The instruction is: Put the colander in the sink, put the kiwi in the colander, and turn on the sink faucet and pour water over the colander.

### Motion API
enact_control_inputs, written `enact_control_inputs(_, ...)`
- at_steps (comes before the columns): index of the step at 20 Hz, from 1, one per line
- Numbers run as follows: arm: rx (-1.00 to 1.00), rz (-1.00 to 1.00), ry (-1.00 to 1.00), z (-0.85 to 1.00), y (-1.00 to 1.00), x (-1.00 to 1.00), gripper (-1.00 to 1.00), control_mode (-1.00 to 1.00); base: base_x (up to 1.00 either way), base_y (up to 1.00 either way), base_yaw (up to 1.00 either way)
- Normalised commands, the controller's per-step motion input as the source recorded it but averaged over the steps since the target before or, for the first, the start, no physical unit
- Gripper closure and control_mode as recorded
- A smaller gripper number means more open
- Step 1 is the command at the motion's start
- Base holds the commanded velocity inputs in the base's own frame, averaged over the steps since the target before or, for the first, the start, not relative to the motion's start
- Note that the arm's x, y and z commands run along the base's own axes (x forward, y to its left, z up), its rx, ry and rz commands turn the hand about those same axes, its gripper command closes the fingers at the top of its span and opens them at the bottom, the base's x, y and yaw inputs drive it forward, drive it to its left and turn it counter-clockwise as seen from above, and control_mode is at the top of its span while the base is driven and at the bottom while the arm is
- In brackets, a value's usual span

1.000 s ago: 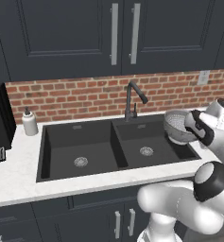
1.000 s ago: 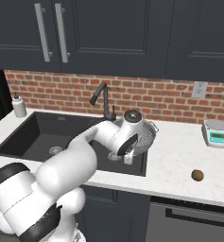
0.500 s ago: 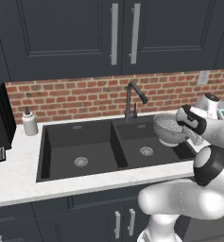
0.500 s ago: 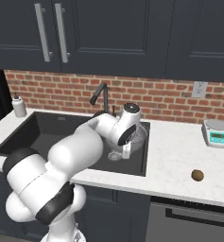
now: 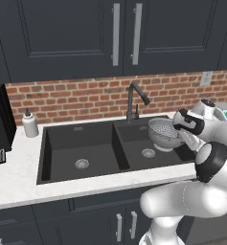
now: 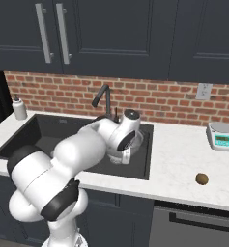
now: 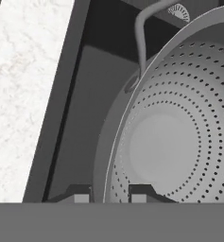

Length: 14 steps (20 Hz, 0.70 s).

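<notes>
Over the last second the hand, clamped on the colander's rim, has carried it leftward off the worktop to hang over the sink's right basin, so lowering comes next, with the kiwi waiting near right.

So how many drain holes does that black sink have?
2, one per basin of the sink: the left drain in the empty basin, the right drain just beside the colander held above it.
</notes>
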Motion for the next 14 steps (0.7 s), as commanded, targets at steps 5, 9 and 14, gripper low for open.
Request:
enact_control_inputs(5, 0.0, 0.06, -0.01, -0.25, 0.15, 0.26, 1.0, -1.0, 0.0, 0.0, 0.0)
enact_control_inputs(9, -0.01, 0.05, 0.0, -0.24, 0.25, 0.34, 1.0, -1.0, 0.0, 0.0, 0.0)
enact_control_inputs(14, 0.0, 0.07, 0.02, -0.15, 0.24, 0.31, 1.0, -1.0, 0.0, 0.0, 0.0)
